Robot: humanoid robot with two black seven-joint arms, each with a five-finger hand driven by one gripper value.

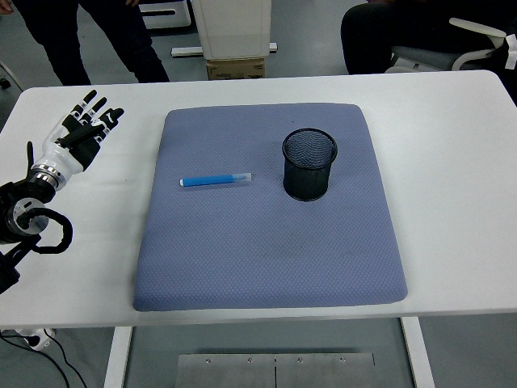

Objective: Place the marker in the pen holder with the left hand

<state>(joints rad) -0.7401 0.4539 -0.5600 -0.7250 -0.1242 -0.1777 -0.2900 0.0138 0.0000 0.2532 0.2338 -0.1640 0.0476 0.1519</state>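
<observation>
While the left hand (79,136) rests over the white table (452,162) at about nine o'clock of the scene, its fingers are spread and relaxed, gripping nothing. The marker (215,179) lies flat on the mat (266,259), well apart from that hand, at roughly four o'clock from it, with bare tabletop and the mat's left edge between them. It is a slim, smooth cylinder with a blue body and a pale, clear-looking cap end pointing toward three o'clock. The pen holder (308,164) stands upright near the marker's cap end, at three o'clock from it: a round cup of black wire mesh, open at the top. The mat is a blue-grey rounded rectangle with a fine dimpled weave. The hand has black-and-white jointed fingers on a black arm. A person's dark trouser legs (89,36) show at eleven o'clock beyond the table.
</observation>
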